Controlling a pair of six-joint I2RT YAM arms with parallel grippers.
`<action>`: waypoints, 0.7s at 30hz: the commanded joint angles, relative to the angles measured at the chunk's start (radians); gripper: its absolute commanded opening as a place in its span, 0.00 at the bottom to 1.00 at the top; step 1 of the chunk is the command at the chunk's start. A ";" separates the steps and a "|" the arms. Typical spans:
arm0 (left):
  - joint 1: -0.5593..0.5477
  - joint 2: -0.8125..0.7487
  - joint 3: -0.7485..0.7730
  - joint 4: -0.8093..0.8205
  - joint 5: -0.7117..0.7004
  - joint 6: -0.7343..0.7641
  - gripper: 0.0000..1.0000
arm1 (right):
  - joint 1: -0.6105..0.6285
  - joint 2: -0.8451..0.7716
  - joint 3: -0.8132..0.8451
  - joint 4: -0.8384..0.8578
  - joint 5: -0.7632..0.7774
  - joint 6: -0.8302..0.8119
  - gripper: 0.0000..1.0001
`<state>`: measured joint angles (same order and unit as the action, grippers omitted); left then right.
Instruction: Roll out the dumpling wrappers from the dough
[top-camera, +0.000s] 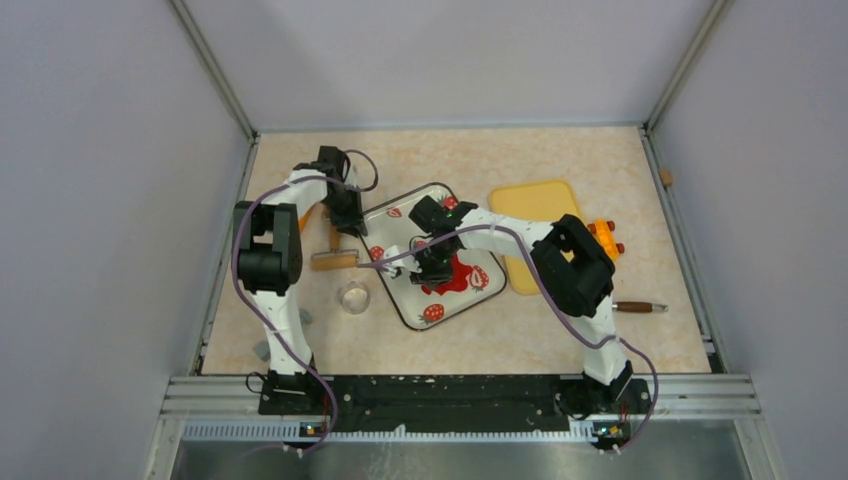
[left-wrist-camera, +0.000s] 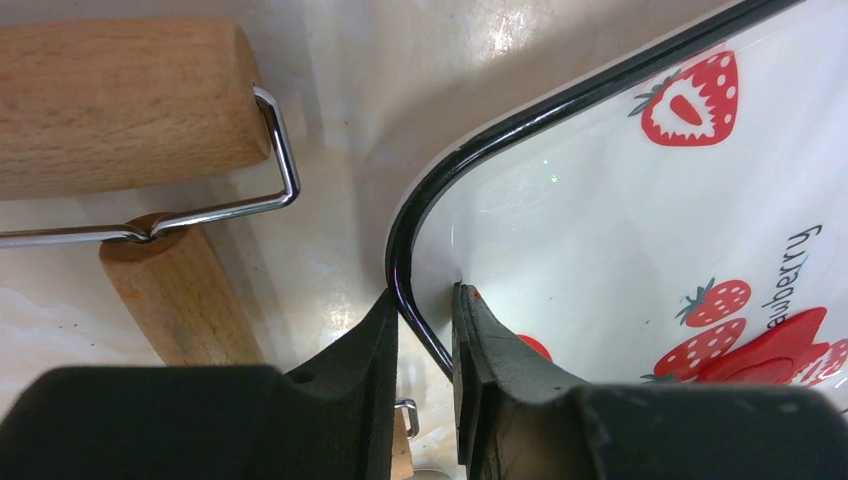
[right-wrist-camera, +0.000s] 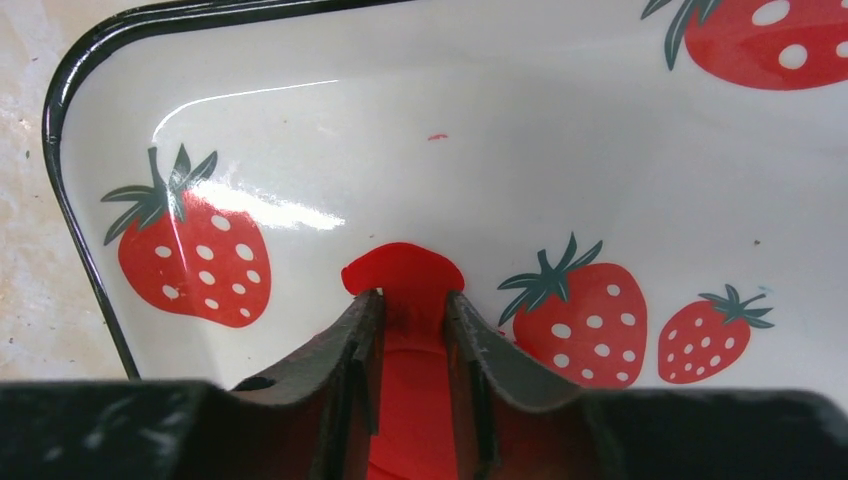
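The dough (top-camera: 462, 276) is a flat ragged red blob on the strawberry-print tray (top-camera: 400, 300). My right gripper (top-camera: 435, 272) stands over its left edge. In the right wrist view the right gripper (right-wrist-camera: 412, 297) is shut on a rounded lip of the dough (right-wrist-camera: 400, 268), red filling the gap between its jaws. My left gripper (top-camera: 352, 228) is at the tray's left corner. In the left wrist view the left gripper (left-wrist-camera: 425, 297) straddles the black tray rim (left-wrist-camera: 560, 100), one finger outside, one inside, both touching it. No dumpling wrappers are in view.
A wooden rolling pin (top-camera: 335, 261) (left-wrist-camera: 120, 100) lies left of the tray, close to my left fingers. A small clear ring (top-camera: 353, 297) sits below it. A yellow board (top-camera: 535, 205) and an orange object (top-camera: 605, 237) are right of the tray, and a brown-handled tool (top-camera: 640, 307) is further right.
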<state>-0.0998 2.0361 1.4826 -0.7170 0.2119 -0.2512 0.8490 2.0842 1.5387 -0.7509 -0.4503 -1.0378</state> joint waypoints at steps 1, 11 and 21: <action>-0.003 0.032 0.020 0.004 -0.048 0.007 0.00 | 0.008 -0.007 -0.037 -0.084 0.014 -0.023 0.24; -0.003 0.029 0.018 0.004 -0.045 -0.003 0.00 | 0.006 -0.063 0.039 -0.153 -0.015 0.029 0.13; -0.003 0.035 0.031 0.004 -0.040 0.002 0.00 | -0.013 -0.125 0.052 -0.224 -0.025 0.053 0.09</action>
<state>-0.1059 2.0388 1.4883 -0.7189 0.2207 -0.2768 0.8474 2.0327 1.5600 -0.8806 -0.4492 -1.0084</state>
